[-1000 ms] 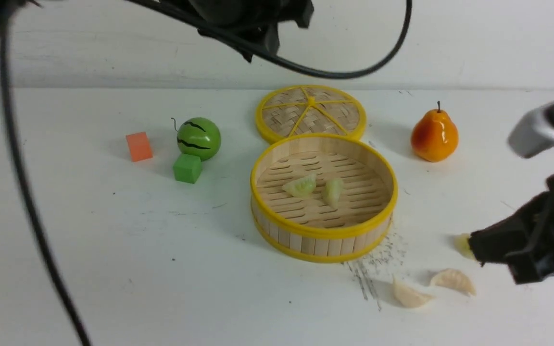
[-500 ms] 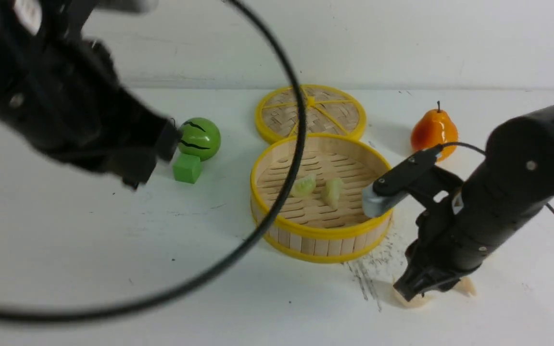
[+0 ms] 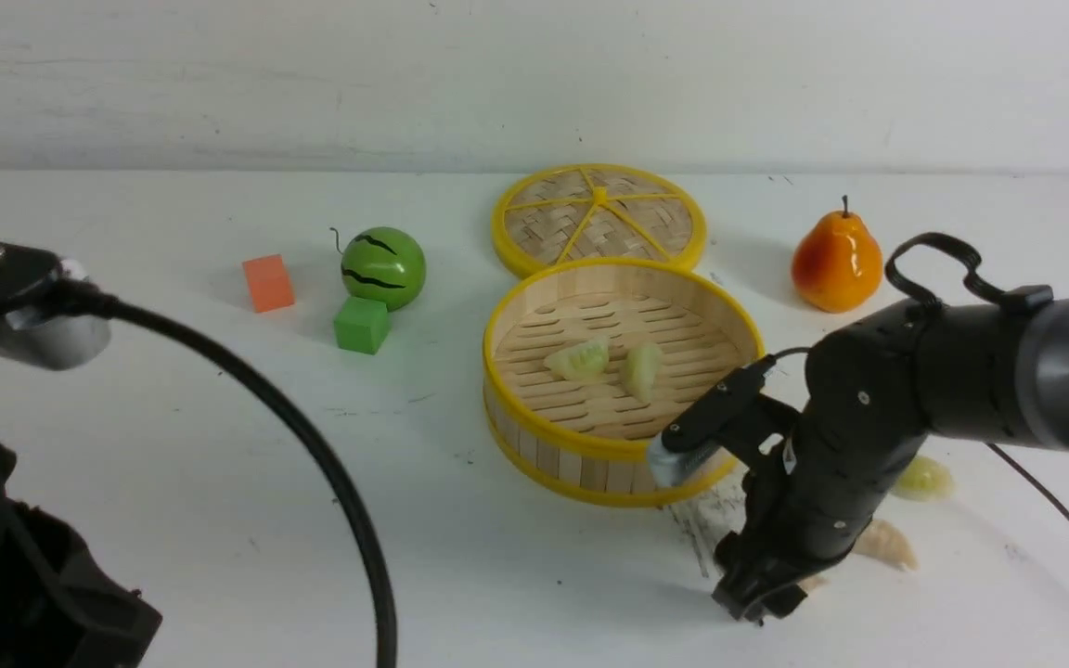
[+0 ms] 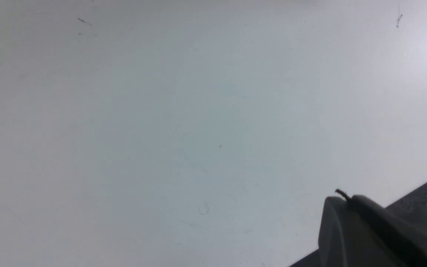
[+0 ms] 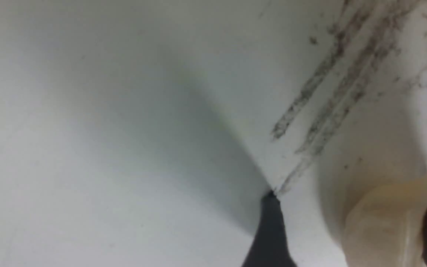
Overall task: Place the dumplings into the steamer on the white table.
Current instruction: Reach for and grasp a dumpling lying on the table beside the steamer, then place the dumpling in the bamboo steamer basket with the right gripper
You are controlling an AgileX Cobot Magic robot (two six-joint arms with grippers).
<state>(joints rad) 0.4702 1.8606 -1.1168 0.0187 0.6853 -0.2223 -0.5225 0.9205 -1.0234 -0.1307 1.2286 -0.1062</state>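
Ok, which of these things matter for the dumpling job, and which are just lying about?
Job: steamer; left inside dumpling; right inside dumpling; pale green dumpling; cream dumpling; third loose dumpling, at the open right hand.
Lying about: woven lid; pear; toy watermelon; green cube; orange cube.

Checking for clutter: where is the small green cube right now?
In the front view, the small green cube sits left of the round bamboo steamer, just in front of the striped green toy watermelon.
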